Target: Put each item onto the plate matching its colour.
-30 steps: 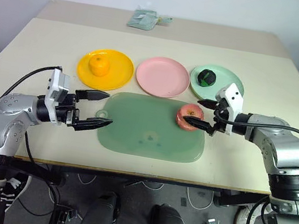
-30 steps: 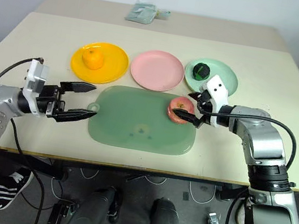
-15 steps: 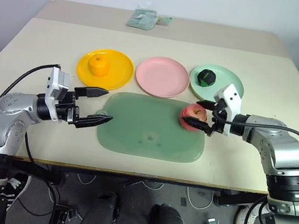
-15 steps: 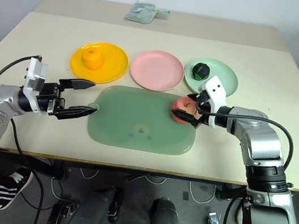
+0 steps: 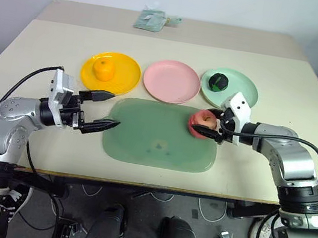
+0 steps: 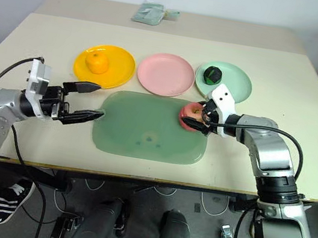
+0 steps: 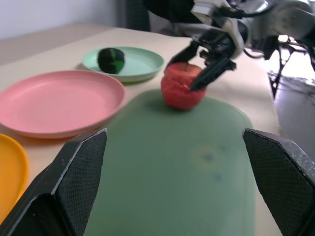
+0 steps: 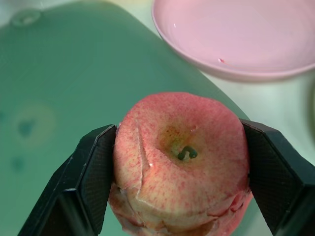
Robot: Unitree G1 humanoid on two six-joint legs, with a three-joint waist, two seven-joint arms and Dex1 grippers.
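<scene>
From the head cameras, the apple (image 5: pixel 202 123) sits on the far right corner of the green mat (image 5: pixel 159 137), and the right gripper (image 5: pixel 210 126) has a finger on each side of it, so that arm is clearly the one on the job. The pink plate (image 5: pixel 171 81) is just up and to the left of it on the bench (image 5: pixel 284 103). The left gripper (image 5: pixel 103 109) hangs well apart at the mat's left edge, fingers spread wide with nothing between them. The left wrist view agrees: the apple is far off, with the other arm's fingers around it. In the right wrist view both fingers (image 8: pixel 93 172) press the apple's flanks, stem up, pink plate straight beyond.
</scene>
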